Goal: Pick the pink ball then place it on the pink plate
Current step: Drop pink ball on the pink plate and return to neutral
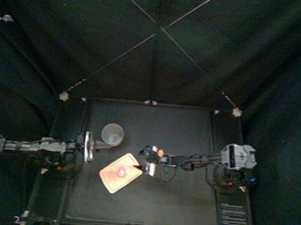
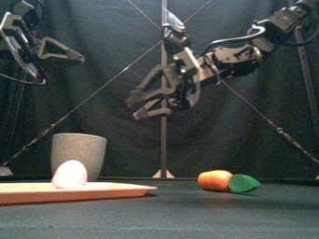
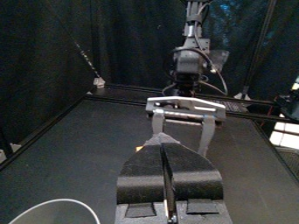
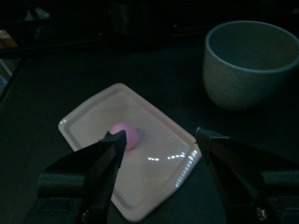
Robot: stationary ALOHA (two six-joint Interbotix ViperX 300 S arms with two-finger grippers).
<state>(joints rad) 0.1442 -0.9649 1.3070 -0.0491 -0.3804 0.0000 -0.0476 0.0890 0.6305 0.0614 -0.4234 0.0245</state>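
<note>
1 pink ball (image 4: 121,136) lies on the pink tray (image 4: 93,118), near its middle. A tall grey cup (image 2: 78,152) stands just behind the tray, toward the back of the table. The right gripper (image 2: 152,105) hangs in the air above the tray. Its 2 jaws are apart and hold nothing; in its wrist view the ball shows below and between them, untouched. The left gripper (image 3: 170,179) is raised at the table's left side, its jaws pressed together and empty. 1 toy carrot (image 2: 228,181), orange with a green end, lies on the table right of the tray, apart from it.
</note>
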